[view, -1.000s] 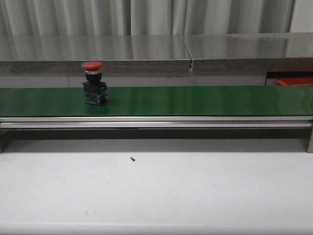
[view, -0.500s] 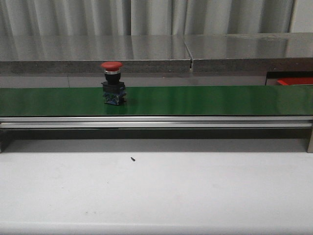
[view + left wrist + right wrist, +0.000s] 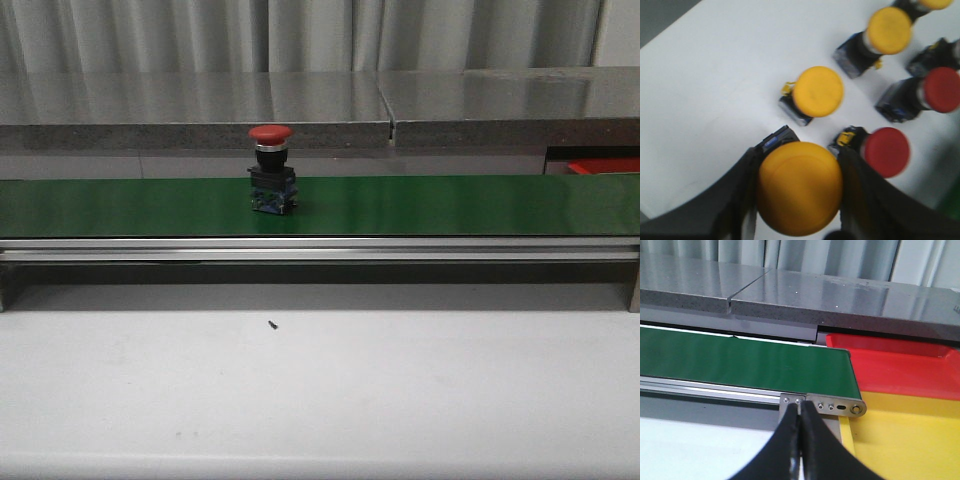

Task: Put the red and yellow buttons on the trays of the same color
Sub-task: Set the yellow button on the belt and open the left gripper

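A red button [image 3: 270,170] with a domed cap stands upright on the green belt [image 3: 430,205], left of its middle. A thin strip of the red tray [image 3: 604,165] shows at the belt's right end. In the left wrist view my left gripper [image 3: 799,167] is shut on a yellow button [image 3: 799,195], one finger on each side of its cap. In the right wrist view my right gripper [image 3: 800,407] is shut on nothing, close to the belt's end [image 3: 837,407]. The red tray [image 3: 900,365] and the yellow tray [image 3: 905,440] lie beside that end. Neither gripper shows in the front view.
Loose on the white table under the left gripper lie three more yellow buttons [image 3: 817,91] [image 3: 888,30] and two red buttons [image 3: 886,151] [image 3: 941,89]. A grey ledge [image 3: 300,105] runs behind the belt. A tiny dark speck [image 3: 272,323] lies on the front table.
The red button has travelled to the right along the green belt, staying upright. Nothing else in the front view has moved.
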Tool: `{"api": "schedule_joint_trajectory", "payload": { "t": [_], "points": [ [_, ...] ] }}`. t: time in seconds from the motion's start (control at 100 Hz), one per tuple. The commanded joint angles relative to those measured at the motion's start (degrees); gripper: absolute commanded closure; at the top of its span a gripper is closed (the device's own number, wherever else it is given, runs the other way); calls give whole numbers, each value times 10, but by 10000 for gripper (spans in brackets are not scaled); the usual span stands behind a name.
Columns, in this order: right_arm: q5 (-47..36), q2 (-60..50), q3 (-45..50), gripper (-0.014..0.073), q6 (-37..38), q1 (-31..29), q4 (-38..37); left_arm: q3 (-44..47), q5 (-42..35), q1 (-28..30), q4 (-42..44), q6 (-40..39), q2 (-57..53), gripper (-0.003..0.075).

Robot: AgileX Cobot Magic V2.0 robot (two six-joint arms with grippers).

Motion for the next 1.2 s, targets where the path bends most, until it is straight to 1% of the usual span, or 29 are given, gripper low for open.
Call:
{"api": "schedule_joint_trajectory", "payload": {
  "t": [0.0, 0.18, 0.28, 0.47, 0.68, 0.83, 0.92, 0.97, 1.04, 1.09, 1.1, 1.11, 1.14, 1.16, 1.19],
  "points": [
    [-46, -8, 0, 692, 1, 1, -7, -17, 5, -28, -12, 5, -66, 739],
    [-46, -8, 0, 692, 1, 1, -7, -25, 19, -109, -12, 20, -112, 739],
    [-46, -8, 0, 692, 1, 1, -7, -54, 41, -152, -12, 21, -105, 739],
    [-46, -8, 0, 692, 1, 1, -7, -111, 50, -223, -12, 33, -66, 738],
    [-46, -8, 0, 692, 1, 1, -7, -156, 64, -269, -12, 34, 11, 738],
    [-46, -8, 0, 692, 1, 1, -7, -178, 73, -284, -12, 44, 55, 738],
    [-47, -8, 0, 692, 1, 1, -7, -187, 83, -288, -12, 44, 72, 724],
    [-47, -8, 0, 692, 1, 1, -7, -188, 84, -288, -17, 44, 75, 694],
    [-47, -8, 0, 692, 1, 1, -7, -188, 87, -288, -17, 47, 75, 605],
    [-47, -8, 0, 692, 1, 1, -7, -191, 92, -288, -17, 51, 75, 509],
    [-48, -8, 0, 692, 1, 1, -7, -193, 94, -288, -17, 51, 75, 476],
    [-48, -8, 0, 692, 1, 1, -7, -195, 95, -288, -17, 53, 75, 459],
    [-49, -8, 0, 692, 1, 1, -7, -198, 100, -288, -17, 56, 75, 365],
    [-50, -8, 0, 692, 1, 1, -7, -200, 101, -288, -17, 57, 75, 324],
    [-50, -8, 0, 692, 1, 1, -7, -206, 104, -288, -18, 58, 75, 223]
  ]
}}
